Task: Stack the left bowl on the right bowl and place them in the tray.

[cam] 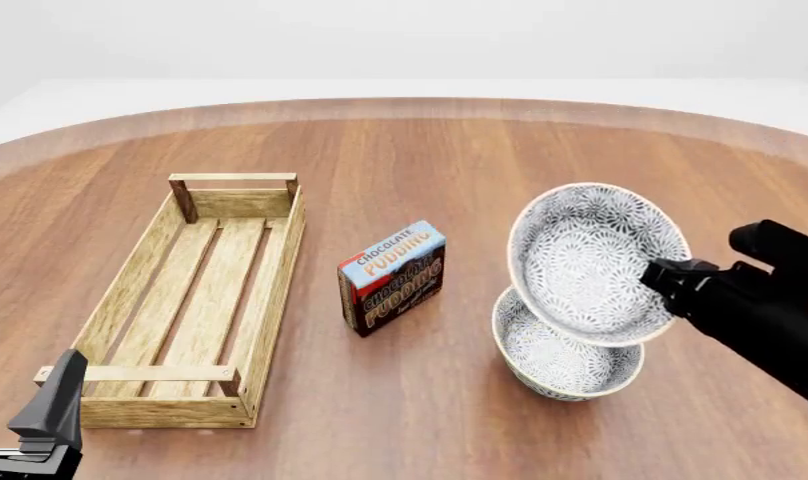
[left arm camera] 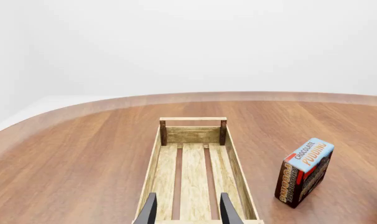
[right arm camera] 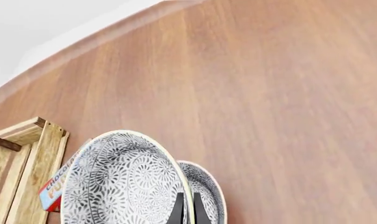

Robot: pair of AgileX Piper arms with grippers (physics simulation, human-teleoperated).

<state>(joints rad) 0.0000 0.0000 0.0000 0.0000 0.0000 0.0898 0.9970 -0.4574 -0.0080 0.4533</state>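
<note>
Currently the right end effector (cam: 660,277) is gripping the rim of the upper bowl (cam: 594,262), its fingers clamped together on the right edge, holding it tilted so its patterned inside is facing the camera and leftward in the front view. That bowl is hanging just above the lower bowl (cam: 564,358), which is sitting upright on the table (cam: 431,150) at the lower right of the frame. The tray (cam: 197,300) is lying at the left, its long axis running from near edge to far edge, slightly angled. A chocolate pudding box (cam: 392,278) is standing between tray and bowls. The left end effector (left arm camera: 187,212) is hovering at the tray's near end, fingers apart.
</note>
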